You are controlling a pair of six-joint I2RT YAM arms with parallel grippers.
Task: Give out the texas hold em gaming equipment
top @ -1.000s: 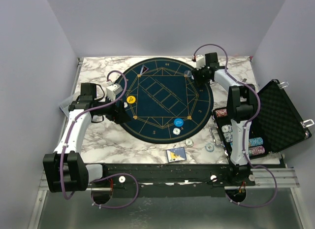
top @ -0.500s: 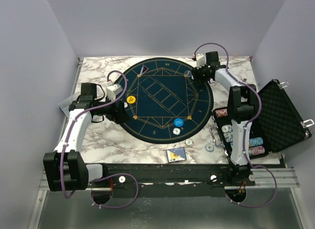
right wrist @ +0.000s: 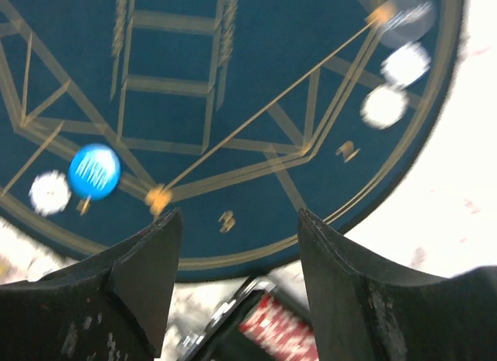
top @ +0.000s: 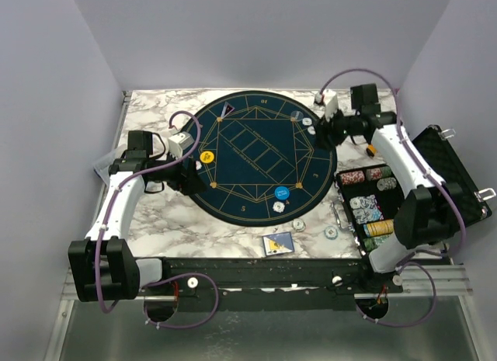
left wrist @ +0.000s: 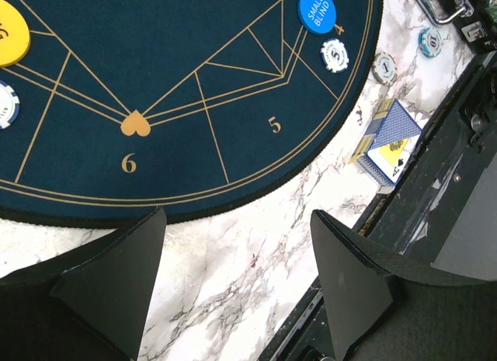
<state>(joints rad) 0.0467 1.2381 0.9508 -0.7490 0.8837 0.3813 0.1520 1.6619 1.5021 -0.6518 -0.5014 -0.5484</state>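
Note:
A round dark blue mat (top: 256, 155) holds a yellow button disc (top: 206, 156), a blue button disc (top: 280, 192) with a whitish chip (top: 277, 207) beside it, and two whitish chips (top: 308, 123) and a clear, greyish disc at its far right rim. A card (top: 226, 110) lies at the far left rim. A card deck (top: 278, 244) and two chips (top: 331, 232) lie on the marble near the front. My left gripper (top: 189, 182) is open and empty at the mat's left edge (left wrist: 241, 283). My right gripper (top: 324, 132) is open and empty just right of the two whitish chips (right wrist: 237, 291).
An open black case (top: 435, 190) with rows of chips (top: 371, 208) stands at the right edge, partly under my right arm. An orange-handled tool (top: 373, 150) lies behind the case. The black rail (top: 256, 272) runs along the table's front edge.
My right arm has swung to the right, its elbow now over the case, and its gripper has drawn back from the chips at the mat's far right rim. The left arm has not moved.

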